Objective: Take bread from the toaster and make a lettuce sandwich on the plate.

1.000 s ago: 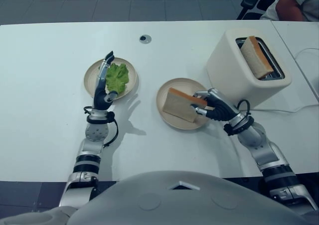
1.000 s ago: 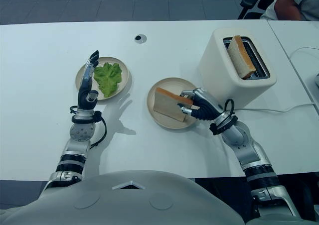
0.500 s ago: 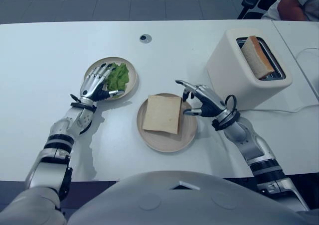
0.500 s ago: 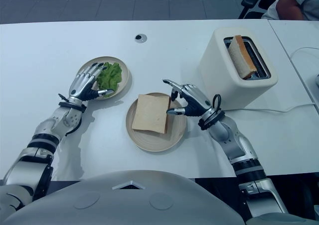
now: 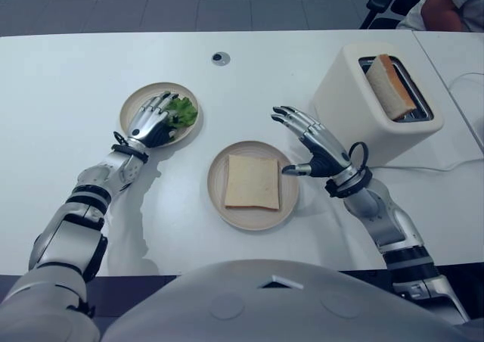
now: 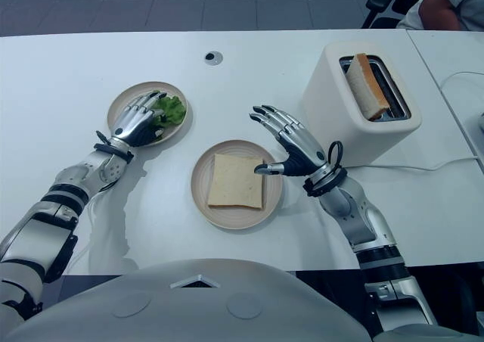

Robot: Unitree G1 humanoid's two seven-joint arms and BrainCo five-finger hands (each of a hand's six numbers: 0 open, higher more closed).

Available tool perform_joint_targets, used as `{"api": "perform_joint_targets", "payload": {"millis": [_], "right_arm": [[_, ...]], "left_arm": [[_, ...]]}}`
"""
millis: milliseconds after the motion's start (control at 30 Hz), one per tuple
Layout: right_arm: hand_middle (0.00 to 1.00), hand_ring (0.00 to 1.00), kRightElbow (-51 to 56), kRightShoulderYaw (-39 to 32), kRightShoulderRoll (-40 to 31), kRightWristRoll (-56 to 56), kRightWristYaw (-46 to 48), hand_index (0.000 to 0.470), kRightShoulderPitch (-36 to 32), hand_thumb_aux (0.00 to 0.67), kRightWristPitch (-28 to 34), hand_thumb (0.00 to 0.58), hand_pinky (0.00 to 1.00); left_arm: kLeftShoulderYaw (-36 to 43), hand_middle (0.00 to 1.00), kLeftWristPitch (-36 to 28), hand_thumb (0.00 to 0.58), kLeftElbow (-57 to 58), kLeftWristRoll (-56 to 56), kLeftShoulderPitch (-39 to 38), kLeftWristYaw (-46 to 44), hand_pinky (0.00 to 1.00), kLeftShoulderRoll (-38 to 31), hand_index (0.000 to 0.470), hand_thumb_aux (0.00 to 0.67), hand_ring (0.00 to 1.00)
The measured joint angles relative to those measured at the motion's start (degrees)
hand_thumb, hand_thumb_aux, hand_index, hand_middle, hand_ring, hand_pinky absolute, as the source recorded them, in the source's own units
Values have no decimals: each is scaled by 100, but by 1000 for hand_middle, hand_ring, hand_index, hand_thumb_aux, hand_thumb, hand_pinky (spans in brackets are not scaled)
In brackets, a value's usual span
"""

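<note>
One slice of bread (image 5: 252, 192) lies flat on the round beige plate (image 5: 218, 203) at the middle of the table. My right hand (image 5: 314, 144) hovers just right of that plate with its fingers spread, holding nothing. The cream toaster (image 5: 355, 107) stands behind it at the right, a second slice of bread (image 5: 390, 85) sticking up from its slot. At the left, green lettuce (image 5: 186, 112) sits on a smaller plate (image 5: 130, 105). My left hand (image 5: 153, 122) rests over this plate, fingers stretched loosely across the lettuce's left part and hiding it.
A small dark round fitting (image 5: 220, 57) is set in the white table top at the back. The toaster's cable (image 5: 446, 164) runs off to the right. The table's right edge passes close by the toaster; a chair (image 5: 378, 1) stands behind it.
My right hand has let go of the bread, which now lies flat, and has lifted open. The plate has slid left and nearer. My left hand has come down from upright onto the lettuce plate.
</note>
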State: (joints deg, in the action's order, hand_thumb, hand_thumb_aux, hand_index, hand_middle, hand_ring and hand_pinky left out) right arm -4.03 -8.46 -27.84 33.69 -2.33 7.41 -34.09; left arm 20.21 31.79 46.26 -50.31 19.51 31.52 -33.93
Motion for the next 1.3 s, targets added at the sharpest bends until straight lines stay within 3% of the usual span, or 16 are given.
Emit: {"api": "perform_joint_targets", "payload": {"millis": [167,433,567,733,900,933,967,1000,1067,1167,1300], "right_arm": [[0,0,-8,16,63,-42,-120,0,-13,0,-79,0,0],[0,0,-92,211,112,-243,-184,0,-3,0,-147,0,0],[0,0,-247,418,105,-572,-101,0,-6,0,-150,0,0],[0,0,-481,811,70,-884,-71,0,-53,0,-143,0,0],[0,0,-1001,1710,-42,-1123,-133,0,58,0,-24,0,0],[0,0,-1103,1996,-67,-1118,-205,0,73,0,42,0,0],[0,0,-1253,2327,-78,-1098,-318,0,98,0,121,0,0],[0,0,-1377,2526,-81,-957,-371,0,119,0,205,0,0],[0,0,-1596,2896,-62,-644,-437,0,178,0,543,0,0],[0,0,-1494,3499,-56,-133,-420,0,312,0,1784,0,0],[0,0,-694,3047,-112,681,-239,0,453,0,2558,0,0]], "left_arm": [[-541,0,369,580,-1172,1013,-548,-79,0,1,470,670,0],[-868,0,1054,580,-2542,2502,-1375,-1017,0,370,470,670,0],[-287,0,1513,580,-3030,2668,-1827,-1760,0,663,470,670,0],[416,0,1620,580,-2750,2157,-2078,-2099,0,1286,470,670,0],[692,0,1870,580,-2322,1766,-2031,-2200,0,1326,463,659,0],[705,0,1912,548,-2307,1762,-2031,-2211,0,1318,359,512,0],[716,0,1978,187,-2295,1751,-2032,-2233,0,1308,83,118,0],[726,0,2016,0,-2292,1744,-2035,-2262,0,1299,0,0,0],[749,0,2043,0,-2296,1712,-2035,-2341,0,1278,0,0,0],[724,0,2079,0,-2354,1668,-2119,-2456,0,1127,0,0,0],[633,0,2068,0,-2660,1663,-2303,-2551,0,1001,0,0,0]]}}
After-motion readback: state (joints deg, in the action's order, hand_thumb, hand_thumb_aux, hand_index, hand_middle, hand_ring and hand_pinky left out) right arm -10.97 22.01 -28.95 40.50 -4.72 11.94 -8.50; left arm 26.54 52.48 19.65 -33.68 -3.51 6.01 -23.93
